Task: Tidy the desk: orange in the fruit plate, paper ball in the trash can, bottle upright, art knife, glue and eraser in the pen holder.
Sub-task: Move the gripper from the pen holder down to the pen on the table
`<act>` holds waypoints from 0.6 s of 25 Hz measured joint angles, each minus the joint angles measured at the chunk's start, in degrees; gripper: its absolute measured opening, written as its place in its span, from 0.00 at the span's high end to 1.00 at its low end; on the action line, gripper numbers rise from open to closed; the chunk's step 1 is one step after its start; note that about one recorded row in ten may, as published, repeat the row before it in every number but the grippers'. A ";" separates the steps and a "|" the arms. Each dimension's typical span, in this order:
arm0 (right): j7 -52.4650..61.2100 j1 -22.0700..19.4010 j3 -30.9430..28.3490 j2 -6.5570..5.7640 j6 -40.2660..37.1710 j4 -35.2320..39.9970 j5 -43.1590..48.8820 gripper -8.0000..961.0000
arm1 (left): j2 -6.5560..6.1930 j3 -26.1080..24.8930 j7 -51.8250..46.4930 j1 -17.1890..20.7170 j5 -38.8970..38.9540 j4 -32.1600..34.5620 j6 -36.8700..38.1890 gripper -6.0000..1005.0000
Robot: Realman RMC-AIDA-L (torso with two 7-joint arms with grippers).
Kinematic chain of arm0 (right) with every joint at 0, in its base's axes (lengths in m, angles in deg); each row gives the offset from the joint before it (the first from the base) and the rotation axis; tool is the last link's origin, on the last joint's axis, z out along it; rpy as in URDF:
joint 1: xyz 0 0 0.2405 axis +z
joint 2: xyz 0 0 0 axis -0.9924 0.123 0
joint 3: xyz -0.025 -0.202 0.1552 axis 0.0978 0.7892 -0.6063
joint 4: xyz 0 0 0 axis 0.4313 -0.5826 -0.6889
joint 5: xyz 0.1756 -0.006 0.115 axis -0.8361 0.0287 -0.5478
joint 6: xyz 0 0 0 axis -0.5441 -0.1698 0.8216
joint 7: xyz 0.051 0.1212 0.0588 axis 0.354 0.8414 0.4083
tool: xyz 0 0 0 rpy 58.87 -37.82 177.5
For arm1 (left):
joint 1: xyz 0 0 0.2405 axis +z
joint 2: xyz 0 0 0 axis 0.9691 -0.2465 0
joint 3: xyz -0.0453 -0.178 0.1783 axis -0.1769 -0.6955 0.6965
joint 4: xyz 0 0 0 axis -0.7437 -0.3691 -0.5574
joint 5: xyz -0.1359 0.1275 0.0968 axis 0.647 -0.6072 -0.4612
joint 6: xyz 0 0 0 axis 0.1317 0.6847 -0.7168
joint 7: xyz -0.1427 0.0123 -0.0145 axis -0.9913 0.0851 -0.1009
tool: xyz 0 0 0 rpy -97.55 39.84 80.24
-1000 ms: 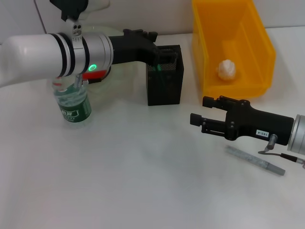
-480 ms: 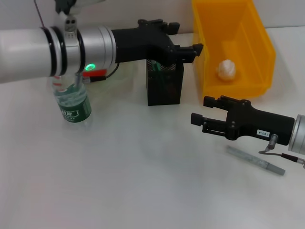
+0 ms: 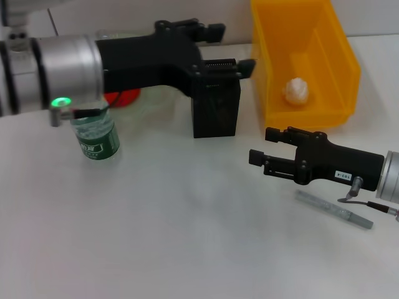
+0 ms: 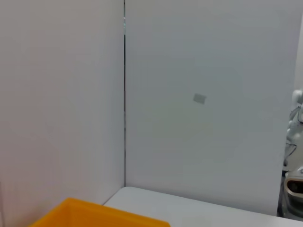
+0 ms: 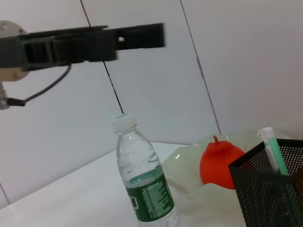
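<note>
My left gripper reaches across the back of the white desk, hanging well above the black mesh pen holder; its fingers look spread apart and hold nothing. My right gripper hovers low over the desk on the right side, pointing toward the middle, its two fingers apart and empty. Just beside my right arm, toward the front, a thin grey art knife lies flat on the desk. The pen holder stands upright near the middle of the desk, and in my right wrist view a green and white stick, probably the glue, pokes up out of it. To the right of the pen holder sits the orange trash can, with the white paper ball resting inside on its floor. On the left side the water bottle stands upright, with a green label and a white cap. Behind it, partly hidden by my left arm, the orange sits in the pale, translucent fruit plate. I cannot see the eraser anywhere.
</note>
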 joint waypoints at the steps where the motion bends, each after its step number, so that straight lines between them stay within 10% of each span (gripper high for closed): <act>1: 0.00 0.00 0.09 0.00 0.00 0.00 -0.05 0.21 | -0.02 -1.31 0.02 0.68 -0.01 0.63 1.15 0.22; 15: 1.39 0.86 -0.01 0.17 -0.47 -0.08 -0.29 0.21 | -0.19 -19.44 7.60 3.93 0.46 -3.13 19.32 0.22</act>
